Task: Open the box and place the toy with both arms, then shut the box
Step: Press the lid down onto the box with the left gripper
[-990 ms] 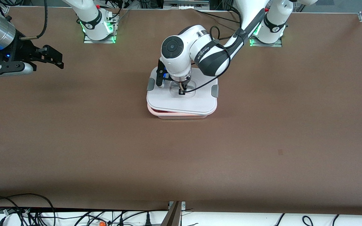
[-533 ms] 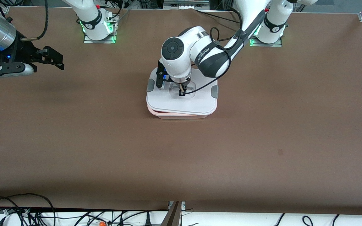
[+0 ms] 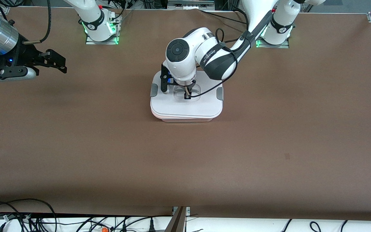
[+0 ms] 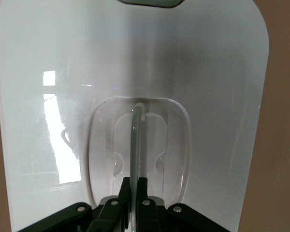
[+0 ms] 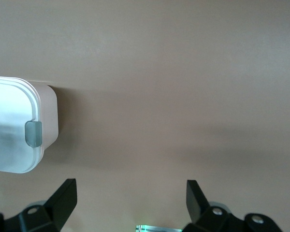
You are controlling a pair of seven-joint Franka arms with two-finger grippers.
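The box (image 3: 185,118), a pale pink tub, stands mid-table with its white lid (image 3: 201,108) lying flat on it. My left gripper (image 3: 187,95) is shut on the lid's clear centre handle (image 4: 135,140); in the left wrist view my left gripper (image 4: 135,186) pinches the thin handle bar between both fingers. Grey side clips (image 3: 219,93) show at both ends. My right gripper (image 3: 61,62) waits open and empty in the air over the right arm's end of the table. In the right wrist view my right gripper (image 5: 130,193) faces bare table, with the box (image 5: 46,116) off to one side. The toy is hidden.
The brown table (image 3: 269,145) stretches wide around the box. Arm bases (image 3: 101,30) stand along the edge farthest from the front camera. Cables (image 3: 18,216) hang below the edge nearest it.
The lid, tilted and offset over the tub before, has come down flat and square on it, still held by my left gripper. My right gripper has barely shifted.
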